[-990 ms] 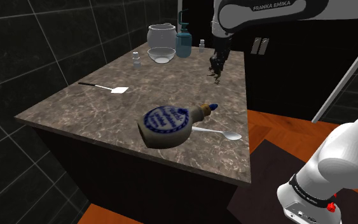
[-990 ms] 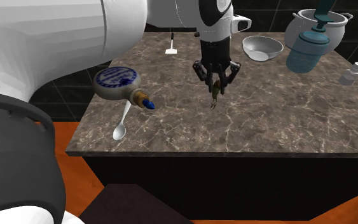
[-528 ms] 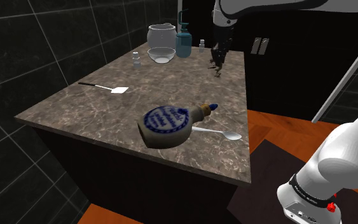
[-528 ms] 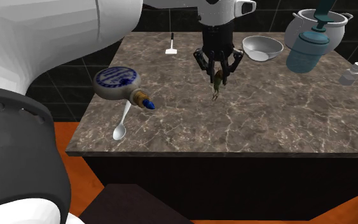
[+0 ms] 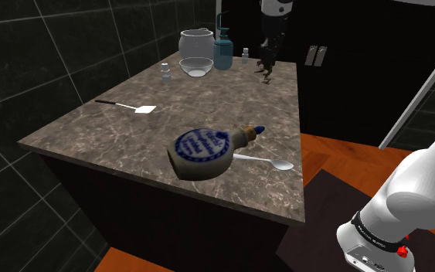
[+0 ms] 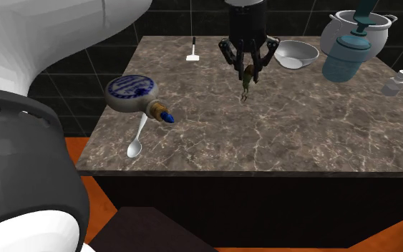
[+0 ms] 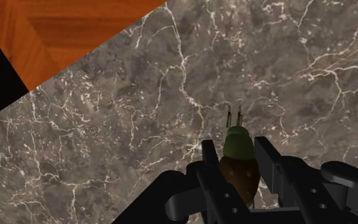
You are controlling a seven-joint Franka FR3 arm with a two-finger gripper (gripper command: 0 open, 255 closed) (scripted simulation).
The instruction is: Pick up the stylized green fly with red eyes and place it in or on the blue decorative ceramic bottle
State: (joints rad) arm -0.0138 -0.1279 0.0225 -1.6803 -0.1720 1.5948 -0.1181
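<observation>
My black gripper (image 6: 248, 74) hangs above the marble counter, shut on the small green and brown fly (image 6: 246, 79), whose thin legs dangle below the fingertips. In the wrist view the fly (image 7: 239, 158) sits clasped between the two fingers (image 7: 213, 172), green end pointing away from the hand. In the shoulder view the gripper (image 5: 266, 71) is high over the far part of the counter. The blue-and-white patterned bottle (image 5: 202, 150) lies on its side near the counter's near edge, its blue-tipped neck (image 5: 256, 131) pointing to the shoulder view's right. The bottle (image 6: 132, 94) is well apart from the gripper.
A metal spoon (image 5: 267, 161) lies beside the bottle. A white spatula (image 5: 130, 106) rests toward the shoulder view's left. At the far end stand a glass bowl (image 5: 195, 67), a grey pot (image 5: 195, 41), a teal dispenser bottle (image 5: 223, 51) and two small shakers (image 5: 165, 73). Orange floor (image 5: 339, 154) lies beyond the counter edge.
The gripper has risen steadily above the counter with the fly held in it. Nothing else has moved.
</observation>
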